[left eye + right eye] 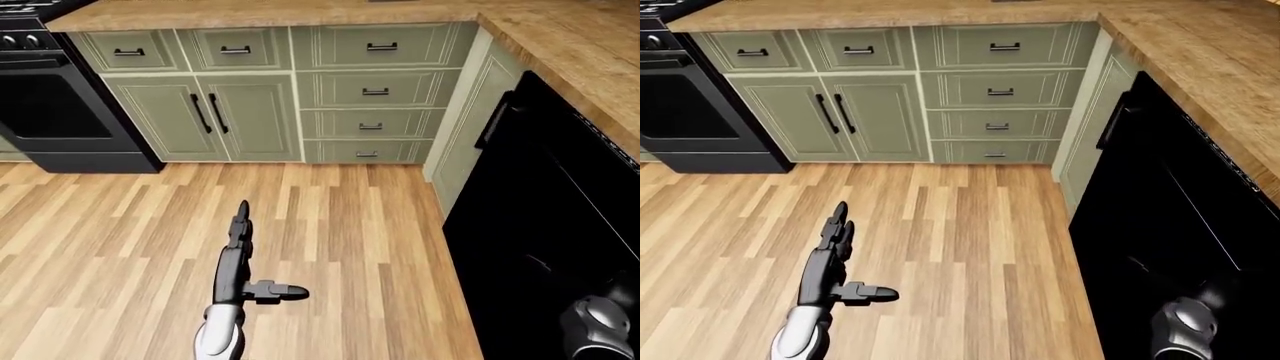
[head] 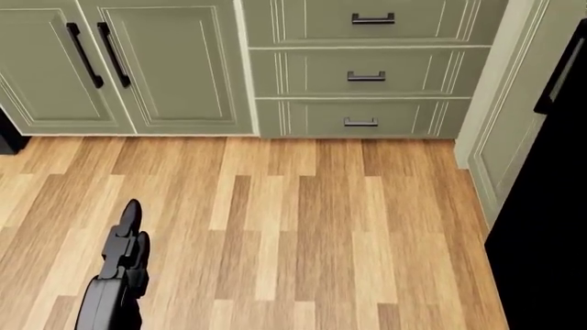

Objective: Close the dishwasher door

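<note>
The dishwasher [image 1: 560, 217] is the black panel under the wooden counter on the right of the eye views. Its door face stands close to upright, and a dark bar handle [image 1: 494, 120] shows at its upper left edge. I cannot tell if a gap remains at the top. My left hand [image 1: 243, 247] is open, fingers stretched flat and thumb out, over the wooden floor well left of the dishwasher and touching nothing. My right arm's grey wrist [image 1: 597, 328] shows at the bottom right against the door. Its dark hand is lost against the black face.
Green cabinets and drawers [image 1: 375, 90] run along the top of the views under a wooden countertop [image 1: 560, 37]. A black oven [image 1: 55, 105] stands at the top left. A green corner panel [image 1: 465, 127] sits between the drawers and the dishwasher. Wooden floor [image 1: 340, 247] fills the middle.
</note>
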Robot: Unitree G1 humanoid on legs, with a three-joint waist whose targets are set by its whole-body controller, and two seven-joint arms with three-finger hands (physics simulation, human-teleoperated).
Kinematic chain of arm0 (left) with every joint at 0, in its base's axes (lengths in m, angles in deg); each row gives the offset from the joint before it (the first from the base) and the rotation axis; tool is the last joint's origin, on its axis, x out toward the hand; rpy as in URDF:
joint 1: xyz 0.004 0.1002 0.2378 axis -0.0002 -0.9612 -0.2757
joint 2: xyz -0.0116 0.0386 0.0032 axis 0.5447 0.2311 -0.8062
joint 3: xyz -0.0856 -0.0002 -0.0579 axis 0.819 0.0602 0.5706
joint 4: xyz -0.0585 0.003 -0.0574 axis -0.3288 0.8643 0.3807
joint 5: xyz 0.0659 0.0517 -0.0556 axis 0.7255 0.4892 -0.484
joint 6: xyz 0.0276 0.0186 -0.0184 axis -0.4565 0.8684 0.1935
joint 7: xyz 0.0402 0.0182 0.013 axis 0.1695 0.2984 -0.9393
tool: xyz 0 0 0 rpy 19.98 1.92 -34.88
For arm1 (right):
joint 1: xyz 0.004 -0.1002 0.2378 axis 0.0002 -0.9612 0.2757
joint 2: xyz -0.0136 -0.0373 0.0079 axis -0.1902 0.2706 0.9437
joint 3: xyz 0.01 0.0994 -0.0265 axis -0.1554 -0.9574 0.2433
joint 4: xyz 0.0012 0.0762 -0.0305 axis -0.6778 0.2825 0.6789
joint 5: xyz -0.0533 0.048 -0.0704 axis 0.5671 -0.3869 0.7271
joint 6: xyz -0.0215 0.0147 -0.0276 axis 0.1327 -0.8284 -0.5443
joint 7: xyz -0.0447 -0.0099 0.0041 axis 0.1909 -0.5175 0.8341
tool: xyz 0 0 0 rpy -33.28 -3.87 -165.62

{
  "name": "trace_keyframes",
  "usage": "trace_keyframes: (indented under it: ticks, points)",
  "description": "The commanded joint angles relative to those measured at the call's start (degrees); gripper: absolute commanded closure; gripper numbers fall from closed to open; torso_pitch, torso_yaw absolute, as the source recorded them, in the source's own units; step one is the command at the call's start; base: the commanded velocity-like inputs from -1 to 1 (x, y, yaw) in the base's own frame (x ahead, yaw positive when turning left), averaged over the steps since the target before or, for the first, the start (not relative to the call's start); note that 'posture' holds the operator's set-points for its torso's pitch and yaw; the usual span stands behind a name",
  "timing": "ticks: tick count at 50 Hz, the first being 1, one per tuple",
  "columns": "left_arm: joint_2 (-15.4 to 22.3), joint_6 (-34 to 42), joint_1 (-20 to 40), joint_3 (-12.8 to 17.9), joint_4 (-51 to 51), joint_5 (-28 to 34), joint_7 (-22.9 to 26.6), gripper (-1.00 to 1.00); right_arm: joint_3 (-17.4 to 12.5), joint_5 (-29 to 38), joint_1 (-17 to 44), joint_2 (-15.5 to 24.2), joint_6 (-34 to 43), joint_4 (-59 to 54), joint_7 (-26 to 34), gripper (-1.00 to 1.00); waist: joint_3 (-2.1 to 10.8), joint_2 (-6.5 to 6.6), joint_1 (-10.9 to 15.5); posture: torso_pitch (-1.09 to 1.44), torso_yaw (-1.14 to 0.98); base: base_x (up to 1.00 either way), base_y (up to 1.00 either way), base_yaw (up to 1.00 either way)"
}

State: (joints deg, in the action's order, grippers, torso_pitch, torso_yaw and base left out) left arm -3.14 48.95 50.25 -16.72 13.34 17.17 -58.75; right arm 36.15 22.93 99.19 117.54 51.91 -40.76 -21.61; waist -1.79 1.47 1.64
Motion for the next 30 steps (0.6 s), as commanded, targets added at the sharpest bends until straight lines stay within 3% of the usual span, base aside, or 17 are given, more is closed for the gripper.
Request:
trace_keyframes:
  ticks: [1, 16, 30]
  points:
    - [0.11, -1.78, 0.74, 0.09, -2.41, -0.12, -0.1, -1.0, -2.03, 0.37, 2.15, 4.78, -7.26, 5.12, -3.86, -1.0, 1.72, -2.06, -0.46, 0.0, 0.0, 0.0, 0.0, 0.0]
    - [0.07, -2.12, 0.59, -0.03, -2.27, -0.04, -0.15, -1.0, -5.3, -1.08, -1.01, 7.34, -2.94, 10.65, -3.66, -1.0, 1.0, -1.62, -0.75, 0.0, 0.0, 0.0, 0.0, 0.0]
    - [0.07, -1.83, 0.39, -0.07, -2.86, -0.07, -0.1, -1.0, -6.15, -1.81, -0.33, 9.51, -1.96, 9.07, -3.43, -1.0, 0.52, -0.85, -1.43, 0.0, 0.0, 0.0, 0.0, 0.0]
